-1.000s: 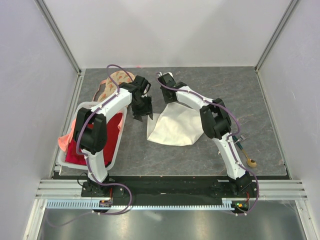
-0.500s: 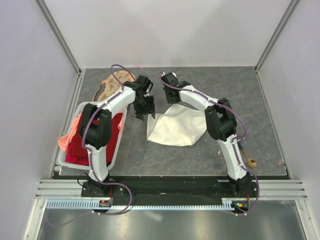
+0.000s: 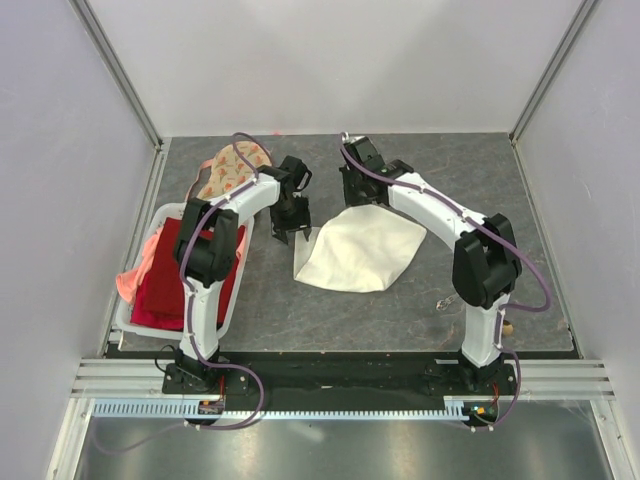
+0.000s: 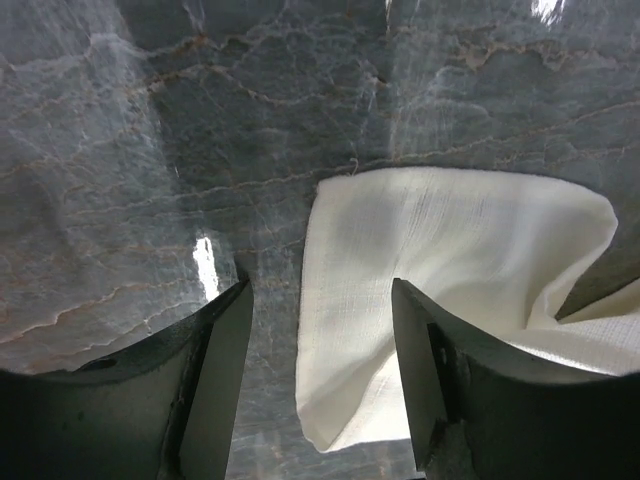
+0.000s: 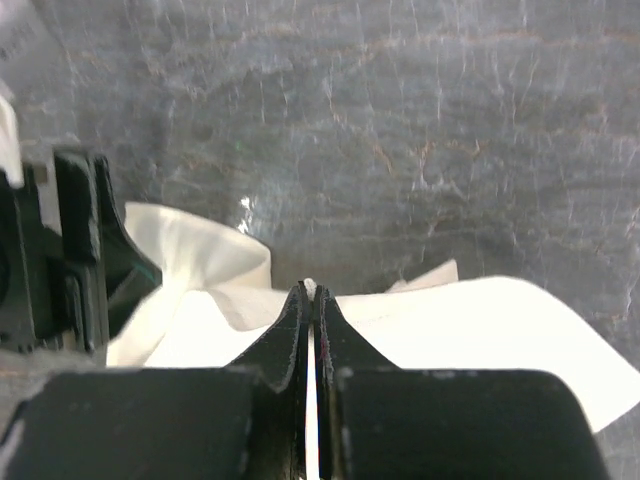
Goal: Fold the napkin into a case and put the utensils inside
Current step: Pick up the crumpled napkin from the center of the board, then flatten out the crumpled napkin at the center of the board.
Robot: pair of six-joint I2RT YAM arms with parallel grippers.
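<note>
Folding looks barely begun: the plain cream-white cloth napkin (image 3: pixel 355 250) lies rumpled, its far edge pinched in the closed right gripper (image 5: pixel 308 290), one corner under the wide-open, empty left gripper (image 4: pixel 320 290), with no case formed yet.

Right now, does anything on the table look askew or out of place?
The napkin lies rumpled and skewed rather than flat, its far edge pinched in the shut right gripper. A utensil sits half hidden behind the right arm.

A robotics lab cell. Plain white panels (image 3: pixel 330 60) on aluminium rails (image 3: pixel 118 72) enclose a grey stone-look worktop (image 3: pixel 380 310). The left arm (image 3: pixel 235 205) and right arm (image 3: pixel 440 210) are bolted at its edge.
</note>
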